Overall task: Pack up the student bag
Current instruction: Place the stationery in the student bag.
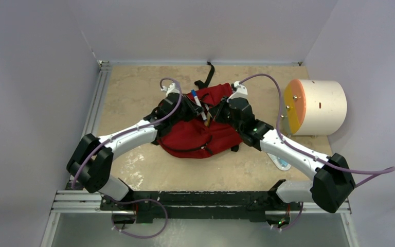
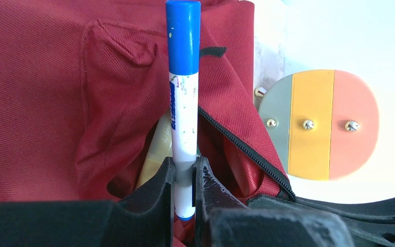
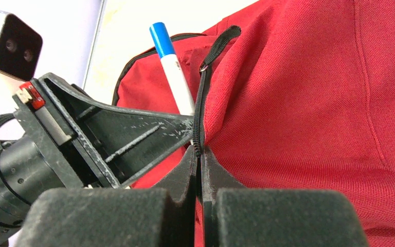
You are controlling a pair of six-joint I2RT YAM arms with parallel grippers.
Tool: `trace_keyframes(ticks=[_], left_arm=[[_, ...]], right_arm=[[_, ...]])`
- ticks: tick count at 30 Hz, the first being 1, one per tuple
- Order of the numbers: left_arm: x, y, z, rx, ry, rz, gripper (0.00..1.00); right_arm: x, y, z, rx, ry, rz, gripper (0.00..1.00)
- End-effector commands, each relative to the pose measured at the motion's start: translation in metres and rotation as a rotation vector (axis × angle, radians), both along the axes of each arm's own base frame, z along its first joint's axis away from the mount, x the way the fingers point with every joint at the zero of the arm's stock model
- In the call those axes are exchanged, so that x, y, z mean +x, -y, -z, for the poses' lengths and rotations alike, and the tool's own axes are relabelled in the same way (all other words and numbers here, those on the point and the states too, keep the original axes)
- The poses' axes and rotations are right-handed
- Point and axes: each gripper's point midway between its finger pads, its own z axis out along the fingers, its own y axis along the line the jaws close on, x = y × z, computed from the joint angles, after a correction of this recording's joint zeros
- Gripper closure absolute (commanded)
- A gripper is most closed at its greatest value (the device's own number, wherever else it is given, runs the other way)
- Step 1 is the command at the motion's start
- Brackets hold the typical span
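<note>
The dark-red student bag (image 1: pixel 195 135) lies mid-table, its top opening facing up. My left gripper (image 1: pixel 198 109) is shut on a white marker with a blue cap (image 2: pixel 183 103), held over the bag's open mouth (image 2: pixel 133 180); a yellowish item (image 2: pixel 157 154) lies inside. The marker also shows in the top view (image 1: pixel 198 103) and in the right wrist view (image 3: pixel 171 67). My right gripper (image 3: pixel 199 154) is shut on the bag's zipper edge (image 3: pixel 201 108), holding the opening's rim up. The bag's red fabric (image 3: pixel 308 113) fills the right wrist view.
A cream cylinder with an orange-yellow face (image 1: pixel 316 107) stands at the right of the bag; its striped face shows in the left wrist view (image 2: pixel 319 124). A small light object (image 1: pixel 280 162) lies under my right arm. Grey walls close in the table on three sides.
</note>
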Motion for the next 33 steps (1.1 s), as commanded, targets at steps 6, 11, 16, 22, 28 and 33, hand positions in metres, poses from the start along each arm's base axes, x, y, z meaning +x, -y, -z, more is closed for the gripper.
trace_keyframes(ticks=[6,11,16,22,28,33], left_arm=[[-0.006,0.023,-0.020,-0.090,0.027,0.007,1.00],[-0.016,0.031,-0.019,-0.106,0.015,0.019,1.00],[-0.025,0.040,-0.007,-0.108,-0.027,0.040,1.00],[-0.033,0.047,0.005,-0.101,-0.058,0.055,1.00],[-0.036,0.051,0.012,-0.092,-0.073,0.070,1.00],[-0.034,0.057,0.016,-0.083,-0.070,0.094,1.00]], right_arm=[[0.009,-0.003,-0.065,0.143,0.102,0.053,1.00],[0.011,-0.001,-0.064,0.144,0.101,0.071,1.00],[0.014,0.008,-0.068,0.166,0.101,0.131,1.00],[0.015,0.015,-0.079,0.190,0.122,0.168,1.00],[0.010,0.012,-0.102,0.233,0.213,0.118,1.00],[0.003,0.001,-0.109,0.241,0.261,0.030,1.00]])
